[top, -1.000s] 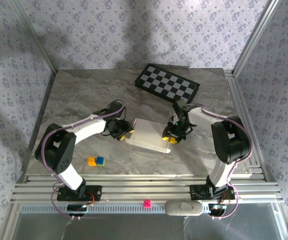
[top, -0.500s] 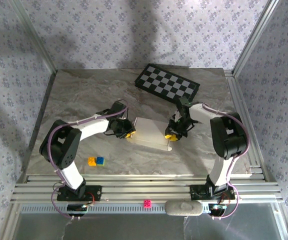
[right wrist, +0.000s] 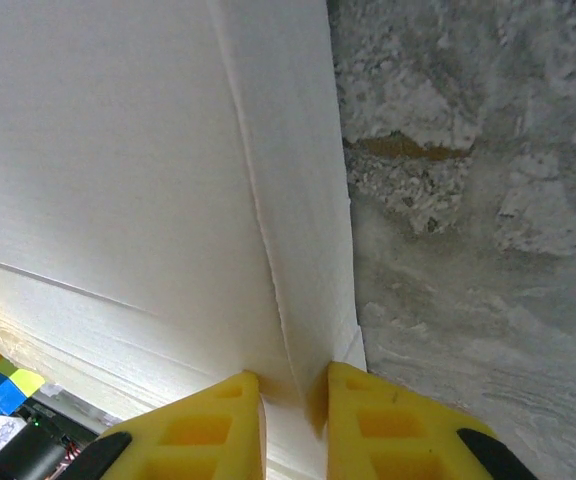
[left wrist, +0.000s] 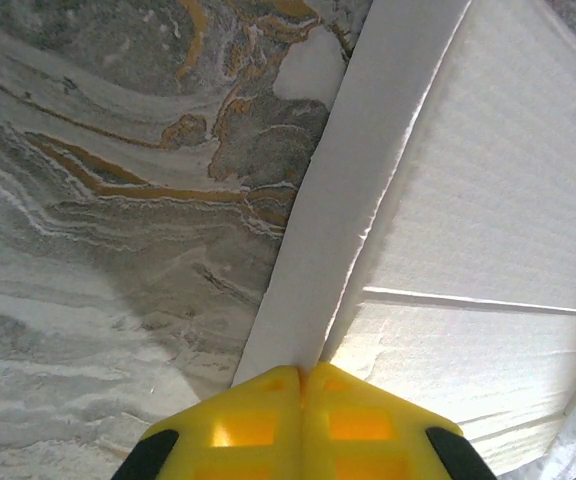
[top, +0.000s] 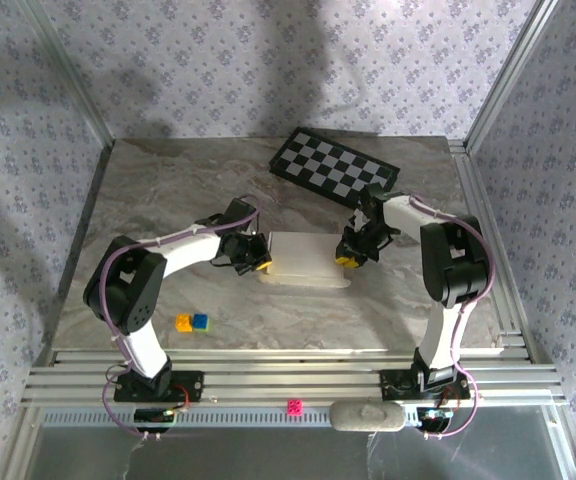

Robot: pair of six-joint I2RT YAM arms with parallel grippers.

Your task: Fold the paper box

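Note:
The white paper box [top: 306, 260] lies in the middle of the marble table [top: 168, 200], between the two arms. My left gripper [top: 258, 262] is at its left end. In the left wrist view the yellow fingers meet, left gripper [left wrist: 301, 375] shut on the thin raised side flap of the paper box [left wrist: 488, 200]. My right gripper [top: 348, 260] is at the box's right end. In the right wrist view the right gripper [right wrist: 295, 385] has its fingers on either side of the folded side wall of the paper box [right wrist: 118, 150], not yet pinching it.
A black-and-white chessboard [top: 336, 168] lies at the back, just behind the right arm. A yellow block [top: 183, 322] and a blue block [top: 200, 321] sit in front of the left arm. A pink die [top: 294, 406] rests on the near rail.
The left gripper has closed onto the box's end wall. The box has turned from tilted to level and shifted slightly back; the right gripper has moved back with it.

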